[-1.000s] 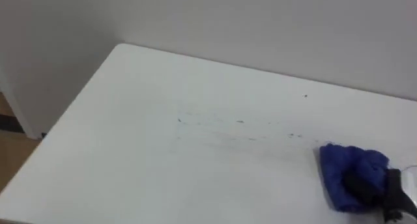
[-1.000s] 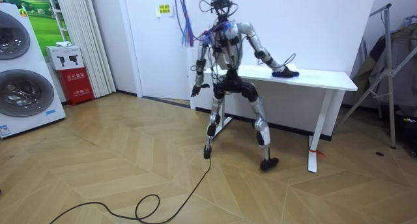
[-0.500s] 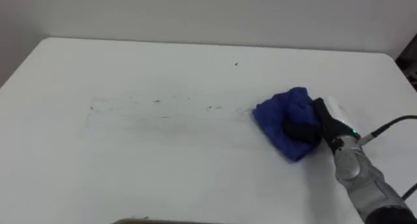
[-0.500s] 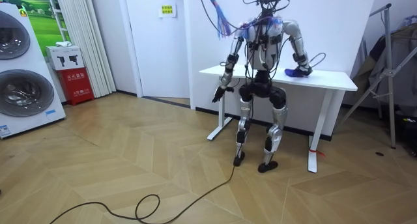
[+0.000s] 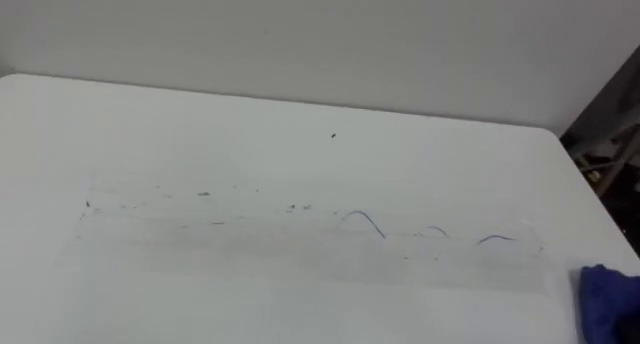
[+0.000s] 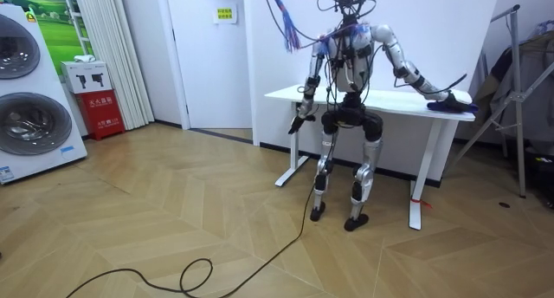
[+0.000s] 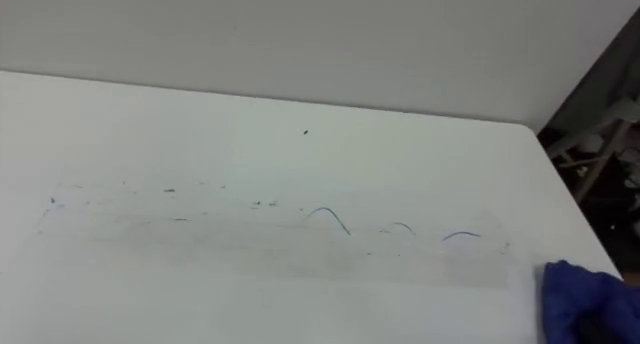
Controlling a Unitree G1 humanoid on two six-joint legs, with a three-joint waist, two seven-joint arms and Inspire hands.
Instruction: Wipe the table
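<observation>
White tabletop (image 5: pixel 300 134) against a pale wall: your right robot hand (image 6: pixel 448 100) sits on the crumpled blue cloth (image 5: pixel 606 302) at its right end, grip impossible to tell. You look mid-wipe. Faint blue pen marks (image 5: pixel 362 222) lie to the cloth's left, so sweep left across them, pressing evenly.

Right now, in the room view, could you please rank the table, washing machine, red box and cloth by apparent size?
1. Table and washing machine: unsure, since the machine is nearer and cut off by the picture's edge.
2. Red box.
3. Cloth.
</observation>
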